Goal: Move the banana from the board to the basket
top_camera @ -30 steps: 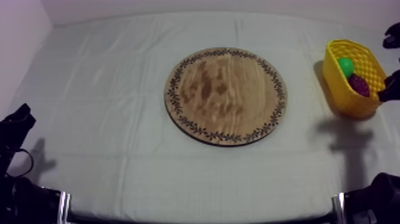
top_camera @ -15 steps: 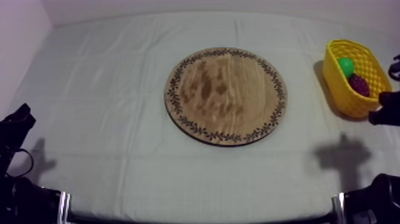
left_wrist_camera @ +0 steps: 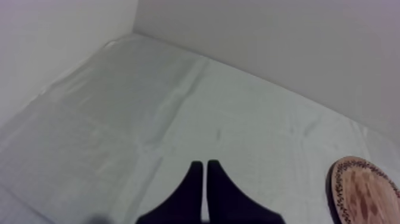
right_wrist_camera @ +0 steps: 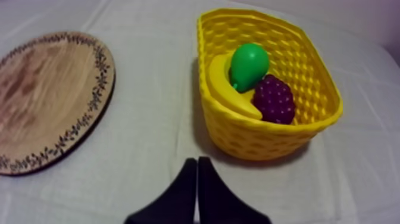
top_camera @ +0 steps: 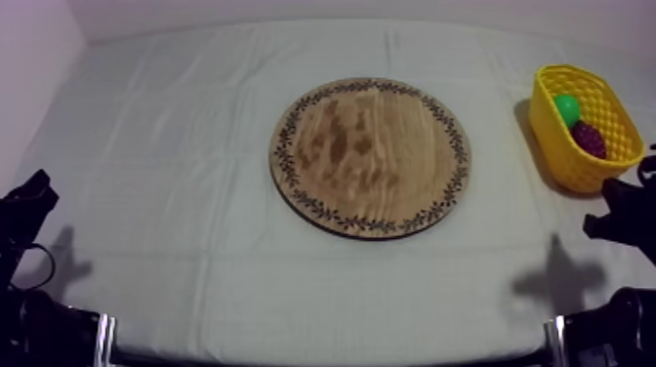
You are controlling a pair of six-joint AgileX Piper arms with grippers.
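Note:
The round wooden board [top_camera: 370, 156] with a patterned rim lies bare at the table's middle; its edge also shows in the left wrist view [left_wrist_camera: 364, 193] and the right wrist view [right_wrist_camera: 47, 98]. The yellow basket [top_camera: 576, 156] stands at the far right. Inside the basket [right_wrist_camera: 268, 140] the banana [right_wrist_camera: 229, 89] lies along the left wall, under a green pear [right_wrist_camera: 249, 64] and beside purple grapes [right_wrist_camera: 274, 98]. My right gripper [right_wrist_camera: 196, 164] is shut on nothing, a short way in front of the basket; its arm [top_camera: 625, 210] is low at the right. My left gripper [left_wrist_camera: 205, 170] is shut over bare cloth, resting at the lower left [top_camera: 29, 200].
Grey-white cloth covers the table. A wall rises behind the far edge and along the left side. Open cloth lies between the board and the basket and all round the board.
My right arm has drawn back from the basket, moving down the right side toward its low position. Board, basket and left arm have stayed put.

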